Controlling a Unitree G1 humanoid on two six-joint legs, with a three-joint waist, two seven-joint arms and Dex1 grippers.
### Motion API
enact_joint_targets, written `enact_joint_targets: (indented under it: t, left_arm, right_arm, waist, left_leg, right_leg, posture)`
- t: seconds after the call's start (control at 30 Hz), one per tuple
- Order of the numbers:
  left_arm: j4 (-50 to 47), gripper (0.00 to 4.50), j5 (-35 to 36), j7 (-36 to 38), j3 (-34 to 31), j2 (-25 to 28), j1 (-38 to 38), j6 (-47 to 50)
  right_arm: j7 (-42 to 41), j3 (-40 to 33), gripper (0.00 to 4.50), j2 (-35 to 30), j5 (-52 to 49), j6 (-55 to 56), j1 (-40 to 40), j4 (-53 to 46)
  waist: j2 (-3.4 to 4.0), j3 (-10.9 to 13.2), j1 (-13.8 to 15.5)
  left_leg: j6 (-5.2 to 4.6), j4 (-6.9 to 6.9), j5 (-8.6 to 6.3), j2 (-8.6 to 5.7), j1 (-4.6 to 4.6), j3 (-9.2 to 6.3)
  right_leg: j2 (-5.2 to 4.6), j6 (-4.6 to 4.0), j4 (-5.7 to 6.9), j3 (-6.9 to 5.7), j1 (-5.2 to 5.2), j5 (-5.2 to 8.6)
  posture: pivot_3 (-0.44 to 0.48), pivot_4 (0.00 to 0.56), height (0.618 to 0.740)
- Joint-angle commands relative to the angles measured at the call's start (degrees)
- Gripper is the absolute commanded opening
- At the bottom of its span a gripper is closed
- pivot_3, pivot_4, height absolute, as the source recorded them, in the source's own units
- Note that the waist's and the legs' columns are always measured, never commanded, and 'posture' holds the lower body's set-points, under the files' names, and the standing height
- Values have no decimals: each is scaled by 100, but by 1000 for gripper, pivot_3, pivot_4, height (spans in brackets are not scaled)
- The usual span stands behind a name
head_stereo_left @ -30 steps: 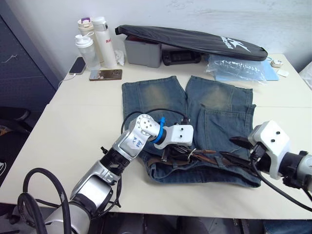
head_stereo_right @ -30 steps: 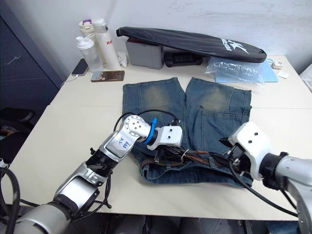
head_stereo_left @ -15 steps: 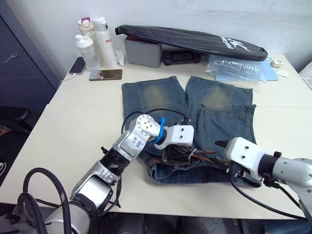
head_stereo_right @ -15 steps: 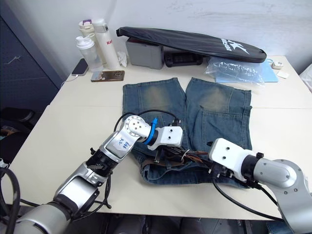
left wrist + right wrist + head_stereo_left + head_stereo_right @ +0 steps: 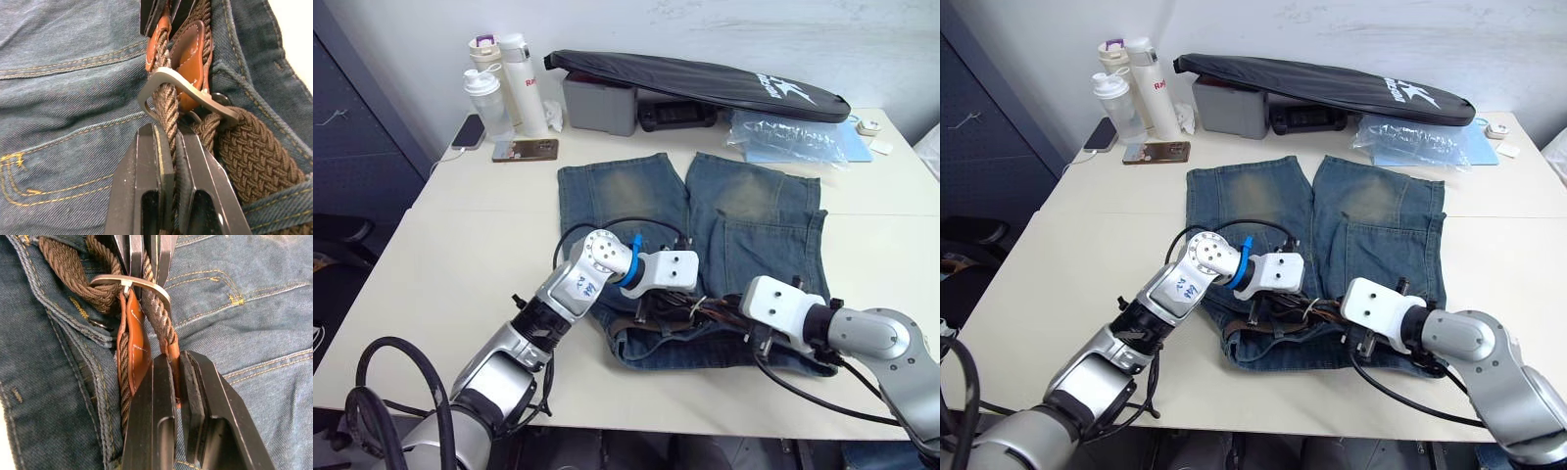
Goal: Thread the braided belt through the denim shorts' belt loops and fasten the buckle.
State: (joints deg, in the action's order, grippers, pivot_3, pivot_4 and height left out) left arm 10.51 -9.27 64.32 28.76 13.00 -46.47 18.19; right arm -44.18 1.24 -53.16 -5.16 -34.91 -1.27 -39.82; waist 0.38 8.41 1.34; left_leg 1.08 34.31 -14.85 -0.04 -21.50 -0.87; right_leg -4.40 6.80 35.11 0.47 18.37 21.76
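shorts [image 5: 724, 225] flat on bench [image 5: 440, 274], belt [image 5: 247, 156] along waistband | left tool [image 5: 168, 147] clamped on belt strap just beside buckle [image 5: 166, 78] | right tool [image 5: 176, 369] clamped on belt's tan leather tip

Coarse woven brown belt [image 5: 244, 147] with smooth tan leather tips, matt brushed-metal buckle [image 5: 188, 90], faded twill denim shorts [image 5: 63, 98], matt black fingers [image 5: 146, 191].
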Motion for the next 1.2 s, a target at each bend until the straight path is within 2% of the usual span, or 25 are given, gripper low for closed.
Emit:
enact_joint_targets:
  t: [0.03, 0.07, 0.13, 0.17, 0.27, 0.33, 0.57, 0.73, 0.83, 0.9, 0.97, 1.0, 1.03, 1.1, 1.2]
  left_arm:
    - [-236, 868, 407, -100, -327, -181, -124, 157]
    - [-221, 1073, 428, -163, -393, -201, -142, 212]
    - [-260, 1975, 497, -18, -416, -86, -177, 230]
    - [-275, 2283, 521, 37, -416, -47, -186, 240]
    - [-328, 3708, 727, 165, -598, 118, -267, 472]
    - [-356, 4458, 869, 369, -755, 415, -318, 583]
    - [-350, 4458, 1483, 662, -1301, 1057, -457, 1378]
    - [-531, 4458, 1878, 265, -1611, 883, -373, 2630]
    - [-622, 4458, 1829, 102, -1429, 857, -254, 2854]
    - [-732, 4458, 2041, 53, -1506, 785, -219, 3231]
    - [-810, 3923, 2125, 8, -1542, 822, -232, 3369]
    - [-891, 3848, 2118, 56, -1466, 925, -206, 3397]
    - [-962, 3243, 2129, 61, -1410, 1007, -176, 3461]
    - [-1158, 2709, 2218, 167, -1269, 1202, -71, 3570]
    - [-1513, 1368, 2454, 394, -1080, 1450, 103, 3705]
  right_arm:
    - [88, -171, 0, 29, 2, -99, -65, -38]
    - [88, -183, 0, 27, -5, -110, -63, -48]
    - [89, -197, 0, 27, -18, -147, -72, -64]
    - [90, -200, 0, 26, -22, -162, -79, -70]
    - [93, -234, 0, 21, -50, -205, -130, -97]
    - [70, -269, 0, -5, -80, -226, -150, -106]
    - [-26, -309, 0, -125, -48, -146, -220, -73]
    - [-93, -298, 0, -191, -18, -92, -235, -104]
    - [-136, -278, 0, -225, -23, -71, -253, -116]
    - [-163, -300, 0, -249, -30, -64, -244, -137]
    - [-191, -361, 0, -277, -32, -61, -220, -149]
    - [-203, -392, 0, -301, -27, -53, -201, -152]
    - [-207, -422, 0, -319, -26, -48, -186, -152]
    - [-221, -483, 0, -348, -28, -33, -153, -149]
    - [-244, -565, 0, -381, -38, -4, -94, -146]
  waist:
    - [0, 0, 1]
    - [0, 0, 6]
    - [0, 0, 2]
    - [1, 0, -1]
    - [1, -1, -3]
    - [1, -1, -4]
    - [5, -3, -21]
    - [11, -7, -3]
    - [6, -9, 1]
    - [6, -9, -8]
    - [6, -9, -14]
    - [6, -9, -15]
    - [6, -9, -20]
    - [6, -9, -38]
    - [8, -10, -53]
  left_leg:
    - [0, 0, 0, 0, 0, 0]
    - [0, 0, 0, 0, 0, -1]
    - [0, 4, 0, 0, -1, -2]
    - [0, 4, 0, 0, -1, -1]
    - [0, 3, 0, 2, 0, -1]
    - [1, 3, 0, 2, 0, -1]
    - [1, 0, 1, 6, 1, -1]
    - [1, 4, 0, 0, 0, -3]
    - [0, 3, 0, 0, 0, -8]
    - [0, 2, 0, 0, 0, -8]
    - [1, 2, 0, 2, 1, -5]
    - [1, 2, 0, 3, 1, -5]
    - [1, 2, 1, 5, 1, -6]
    - [2, 0, 1, 6, 1, -4]
    - [4, -5, 2, 8, 5, -3]
  right_leg:
    - [0, 0, 0, 0, 0, 0]
    - [0, 0, 1, -1, 0, 0]
    - [-2, 0, 1, -1, -1, 0]
    - [-1, 0, 1, 0, -1, 0]
    - [2, 0, 3, -2, 0, 0]
    - [2, 0, 3, -2, 0, 0]
    - [5, 0, 7, -2, 1, 0]
    - [-2, 0, 8, -1, 0, 0]
    - [-2, 0, 10, -2, -1, 0]
    - [-2, 0, 10, -1, 0, 0]
    - [0, 0, 10, -1, 0, 0]
    - [1, 0, 13, -1, 1, 0]
    - [2, 0, 12, -1, 1, 0]
    - [4, 0, 11, 1, 1, 0]
    - [4, 0, 9, 2, 0, 0]
  posture:
    - [0, 150, 740]
    - [0, 150, 740]
    - [0, 150, 740]
    - [0, 150, 740]
    - [0, 150, 740]
    - [0, 150, 740]
    - [0, 150, 740]
    - [0, 150, 740]
    - [0, 150, 740]
    - [0, 150, 740]
    - [0, 150, 740]
    - [0, 150, 740]
    - [0, 150, 740]
    - [0, 150, 740]
    - [0, 150, 740]
